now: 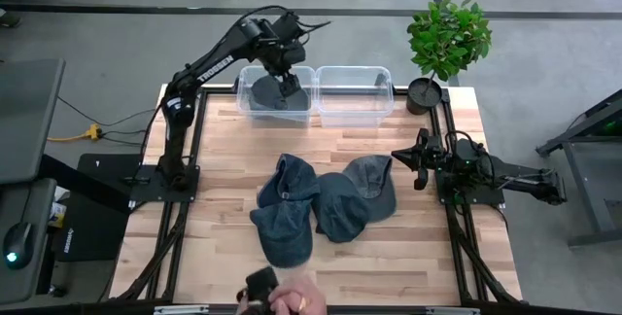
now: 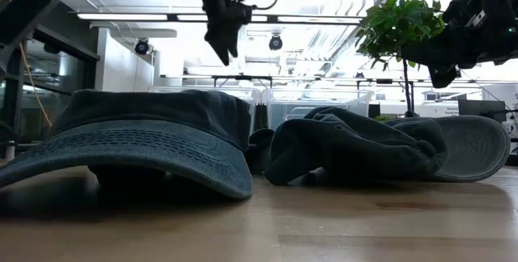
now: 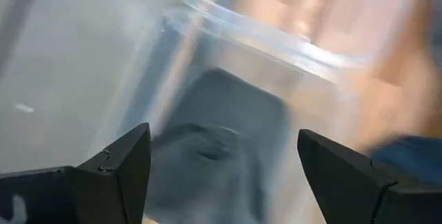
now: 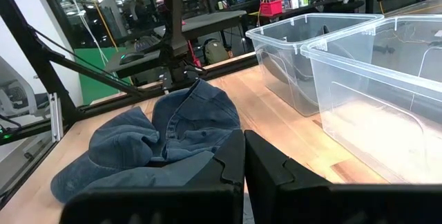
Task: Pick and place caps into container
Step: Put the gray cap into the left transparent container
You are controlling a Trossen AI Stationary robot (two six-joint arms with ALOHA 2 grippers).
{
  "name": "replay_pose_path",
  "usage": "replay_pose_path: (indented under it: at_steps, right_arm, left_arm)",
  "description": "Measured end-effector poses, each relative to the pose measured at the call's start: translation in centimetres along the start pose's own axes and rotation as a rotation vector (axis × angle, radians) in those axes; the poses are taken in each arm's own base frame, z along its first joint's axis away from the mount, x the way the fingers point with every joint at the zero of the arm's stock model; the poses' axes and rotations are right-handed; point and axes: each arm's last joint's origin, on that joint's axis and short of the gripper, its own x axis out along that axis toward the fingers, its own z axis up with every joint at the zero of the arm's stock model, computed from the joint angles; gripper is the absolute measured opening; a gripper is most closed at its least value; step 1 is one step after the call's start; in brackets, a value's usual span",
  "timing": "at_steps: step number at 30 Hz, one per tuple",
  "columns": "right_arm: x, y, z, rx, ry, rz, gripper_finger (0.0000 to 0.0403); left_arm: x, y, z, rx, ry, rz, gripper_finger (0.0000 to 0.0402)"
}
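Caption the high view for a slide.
Left claw open over the left bin holding one cap; four caps remain on the table.

I am looking down on the table point(image 1: 224, 223), where two containers are sitting side by side along the far edge: the left container point(image 1: 275, 94) and, touching it, the right container point(image 1: 354, 92). One cap point(image 1: 270, 94) is lying inside the left container, and my left gripper point(image 1: 290, 86) is hanging directly above it with its fingers spread apart. A potted plant point(image 1: 445, 45) is standing just right of the right container, at the far right corner. Four caps point(image 1: 321, 206) are lying bunched and overlapping at the table's middle, nearer the front edge. My right gripper point(image 1: 412, 159) is waiting right of that pile, fingers pressed together. A person's hand point(image 1: 289, 300) is showing at the front edge.
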Motion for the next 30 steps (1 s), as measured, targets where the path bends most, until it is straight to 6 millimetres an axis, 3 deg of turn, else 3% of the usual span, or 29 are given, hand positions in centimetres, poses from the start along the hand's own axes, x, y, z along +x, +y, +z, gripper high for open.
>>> replay_pose_path:
  at_steps: [5, 18, 25, 30]
  right_arm:
    - [0.0, 0.0, 0.0, 0.000, 0.000, 0.000, 0.0001]
    - [0.0, 0.0, 0.0, 0.000, 0.000, 0.000, 0.0001]
    - [0.0, 0.0, 0.0, 0.000, 0.000, 0.000, 0.0001]
    - [0.0, 0.0, 0.0, 0.000, 0.000, 0.000, 0.0001]
  left_arm:
    - [-2.1, -2.2, -0.9, -0.067, 0.024, -0.058, 0.0293]
    - [-7.3, -8.4, -3.8, 0.023, 0.033, -0.134, 0.0293]
    - [-8.4, -11.1, -8.9, 0.025, 0.037, -0.132, 0.0293]
    - [-7.0, -12.9, -13.2, -0.032, -0.052, -0.195, 0.0293]
